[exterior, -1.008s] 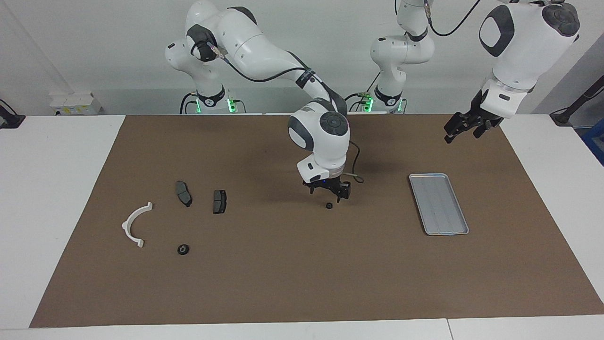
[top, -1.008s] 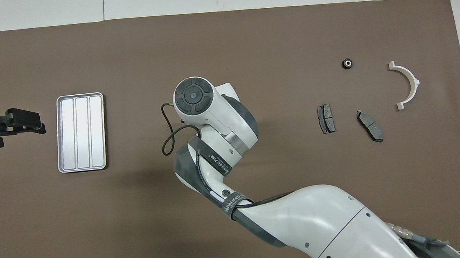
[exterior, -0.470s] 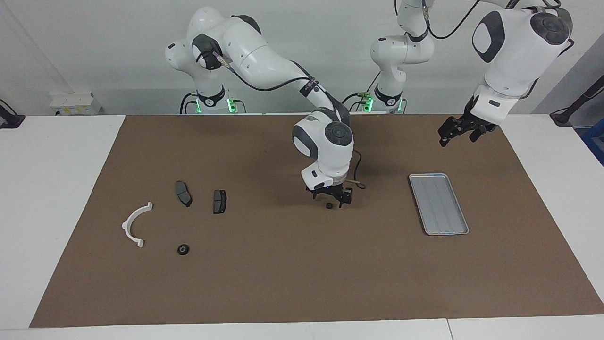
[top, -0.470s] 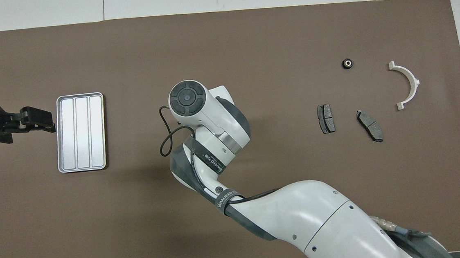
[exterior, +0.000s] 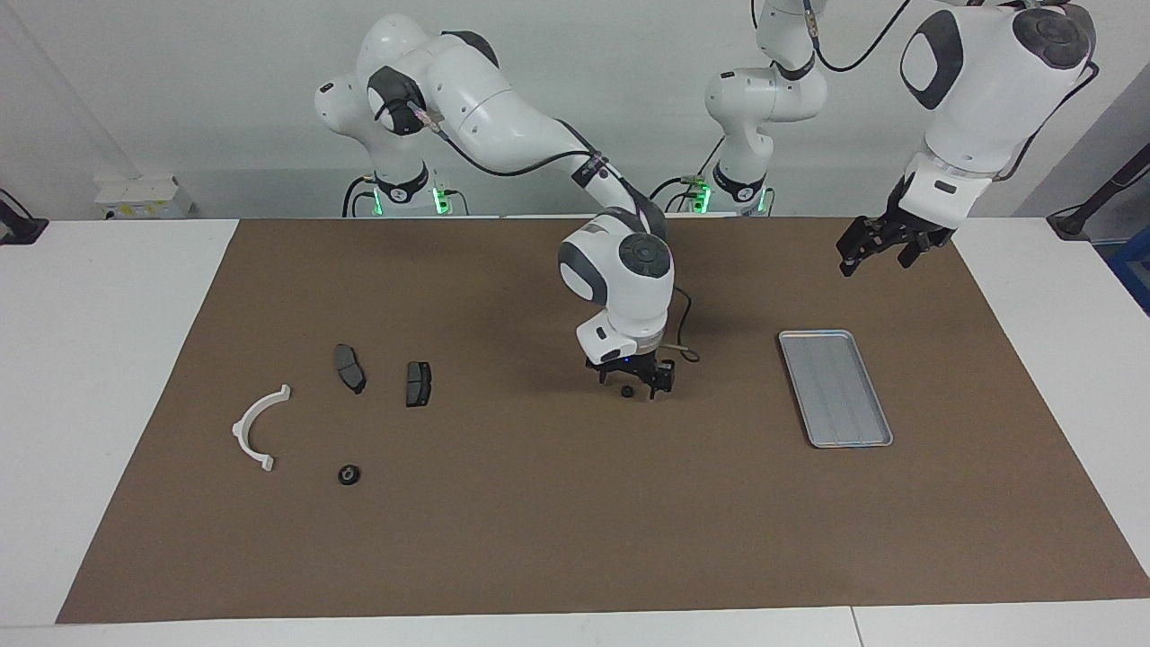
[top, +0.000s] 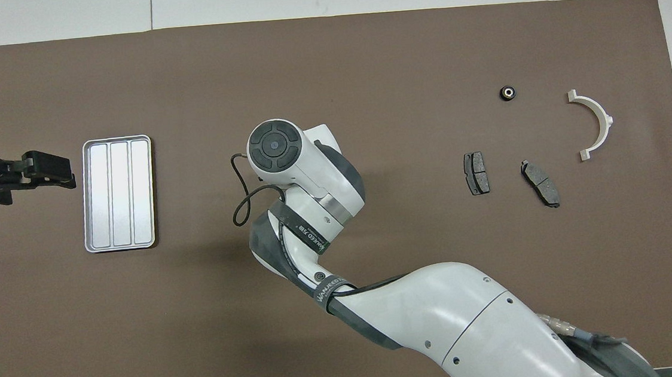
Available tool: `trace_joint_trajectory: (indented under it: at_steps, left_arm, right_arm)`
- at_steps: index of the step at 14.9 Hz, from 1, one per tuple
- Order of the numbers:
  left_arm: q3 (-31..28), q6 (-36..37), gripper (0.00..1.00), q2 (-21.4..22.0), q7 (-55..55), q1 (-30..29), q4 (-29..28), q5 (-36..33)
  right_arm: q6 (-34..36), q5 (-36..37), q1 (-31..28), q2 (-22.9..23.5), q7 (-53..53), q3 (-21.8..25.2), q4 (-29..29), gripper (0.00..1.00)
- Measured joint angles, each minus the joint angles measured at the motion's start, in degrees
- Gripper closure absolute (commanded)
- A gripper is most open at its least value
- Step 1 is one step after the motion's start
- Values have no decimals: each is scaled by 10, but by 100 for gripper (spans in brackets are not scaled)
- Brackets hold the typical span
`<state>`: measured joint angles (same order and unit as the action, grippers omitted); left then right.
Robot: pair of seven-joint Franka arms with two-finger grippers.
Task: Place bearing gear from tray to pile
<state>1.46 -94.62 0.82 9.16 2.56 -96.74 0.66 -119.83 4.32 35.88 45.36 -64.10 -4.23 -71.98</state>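
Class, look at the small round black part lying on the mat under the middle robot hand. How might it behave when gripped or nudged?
The small black part looks round, so it may roll or skid if nudged. Being tiny beside the open right hand, it could slip out. It looks rigid, unlikely to bend.

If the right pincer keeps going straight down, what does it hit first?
The small gear on the mat, sitting between the right pincer's open fingers; probably the mat itself right after.

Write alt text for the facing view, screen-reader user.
Right gripper open, low over a small black gear mid-mat, between an empty ridged silver metal tray and a pile: white semicircular plastic bracket, two dark grey brake pads, another gear. Left gripper waits open above the mat.
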Motion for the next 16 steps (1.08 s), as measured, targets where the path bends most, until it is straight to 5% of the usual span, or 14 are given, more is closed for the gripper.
trace_joint_trajectory:
  at_steps: [3,5,9,16]
  left_arm:
    - [0,0,0,0,0,0,1,0]
    - [0,0,0,0,0,0,3,0]
    - [0,9,0,1,0,0,10,0]
    - [0,13,0,1,0,0,11,0]
  right_arm:
    - [-3,4,0,4,0,0,0,11]
    - [-6,5,0,4,0,0,-2,29]
    - [-7,5,0,4,0,1,-3,97]
    - [-20,5,-2,1,0,0,-4,100]
